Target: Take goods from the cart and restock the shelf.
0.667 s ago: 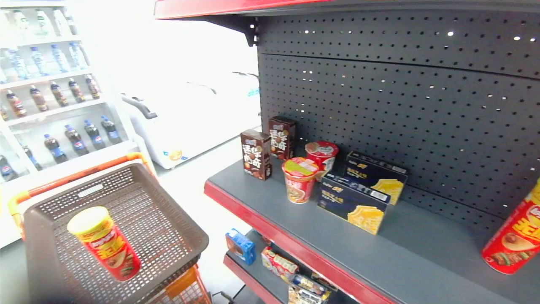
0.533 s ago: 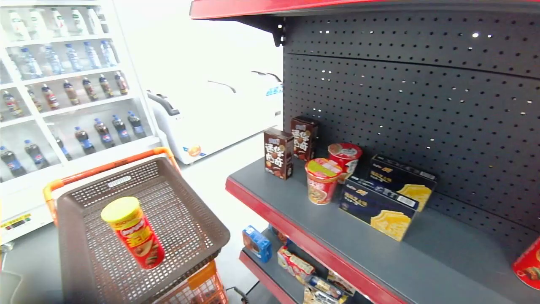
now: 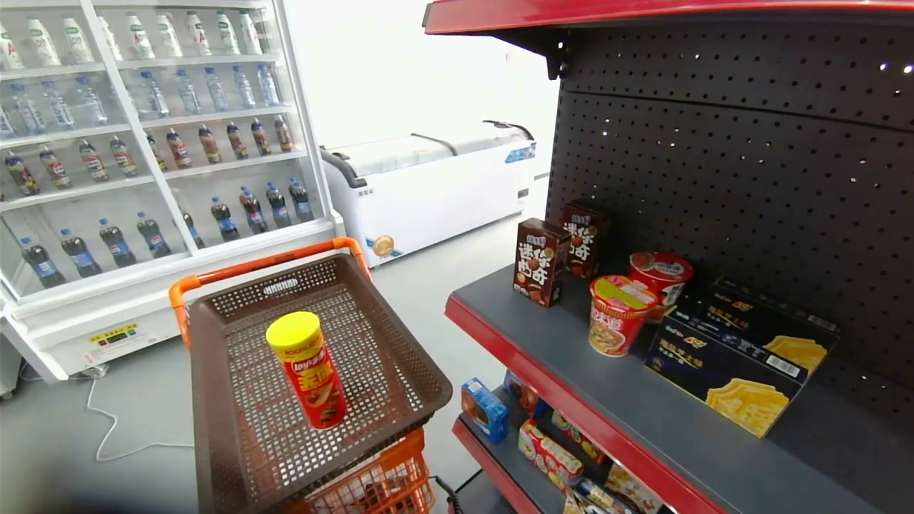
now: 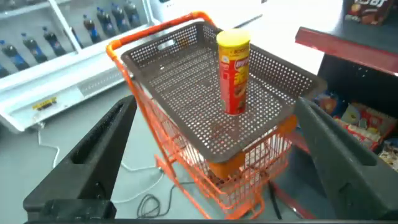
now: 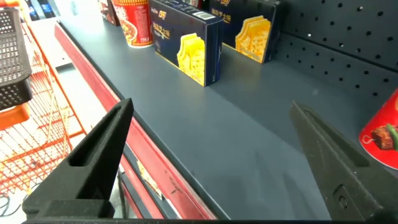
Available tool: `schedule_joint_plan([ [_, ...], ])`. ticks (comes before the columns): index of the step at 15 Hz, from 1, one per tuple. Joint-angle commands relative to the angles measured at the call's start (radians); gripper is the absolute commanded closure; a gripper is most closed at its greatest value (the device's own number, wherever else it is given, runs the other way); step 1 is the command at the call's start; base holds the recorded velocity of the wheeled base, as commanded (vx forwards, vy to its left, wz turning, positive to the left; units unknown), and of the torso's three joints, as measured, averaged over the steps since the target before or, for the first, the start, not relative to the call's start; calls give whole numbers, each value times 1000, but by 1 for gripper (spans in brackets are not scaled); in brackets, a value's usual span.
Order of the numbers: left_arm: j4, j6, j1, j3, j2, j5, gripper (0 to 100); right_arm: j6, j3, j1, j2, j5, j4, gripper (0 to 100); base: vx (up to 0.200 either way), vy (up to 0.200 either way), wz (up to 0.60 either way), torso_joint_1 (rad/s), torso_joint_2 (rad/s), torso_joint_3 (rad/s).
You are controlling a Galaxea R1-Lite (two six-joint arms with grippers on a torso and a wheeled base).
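A red chip can with a yellow lid (image 3: 307,371) stands upright, alone, in the brown mesh cart basket (image 3: 214,400). In the left wrist view my left gripper (image 4: 211,165) hangs open above and in front of the basket (image 4: 180,93), apart from the can (image 4: 234,71). The grey shelf board with a red front edge (image 3: 607,421) is to the cart's right. My right gripper (image 5: 211,165) is open over a bare stretch of that board (image 5: 236,149), holding nothing. A second red can (image 5: 382,127) stands toward the board's right end.
On the shelf stand two brown boxes (image 3: 540,262), two noodle cups (image 3: 618,314) and two navy boxes (image 3: 728,364). Snack packs (image 3: 485,410) fill the lower shelf. A drinks fridge (image 3: 143,143) and a chest freezer (image 3: 428,185) stand behind the cart; a cable (image 3: 107,428) lies on the floor.
The head camera has swung left, so the whole picture has shifted right; the red can on the shelf has slid out of the head view. The goods have not moved.
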Motion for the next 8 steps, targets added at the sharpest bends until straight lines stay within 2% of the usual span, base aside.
schedule_joint_plan([
  [1, 93, 25, 17, -269, 427, 42, 0, 0, 0, 1, 0, 0, 0, 0, 0, 0, 0, 0, 0, 0],
  [2, 60, 36, -24, -333, 598, 79, 0, 0, 0, 1, 0, 0, 0, 0, 0, 0, 0, 0, 0, 0],
  [3, 51, 19, -138, -350, 672, 145, 0, 0, 0, 1, 0, 0, 0, 0, 0, 0, 0, 0, 0, 0],
  [4, 45, -10, -157, -350, 746, 166, 0, 0, 0, 1, 2, 0, 0, 0, 0, 0, 0, 0, 0, 0],
  [5, 31, -13, -145, -350, 822, 160, 0, 0, 0, 1, 2, 0, 0, 0, 0, 0, 0, 0, 0, 0],
  [6, -6, -13, -101, -350, 882, 134, 0, 0, 0, 1, 2, 0, 0, 0, 0, 0, 0, 0, 0, 0],
  [7, -44, 2, -41, -350, 930, 56, 0, 0, 0, 1, 0, 0, 0, 0, 0, 0, 0, 0, 0, 0],
  [8, -104, 62, 74, -352, 963, -107, 0, 0, 0, 1, 2, 0, 0, 0, 0, 0, 0, 0, 0, 0],
])
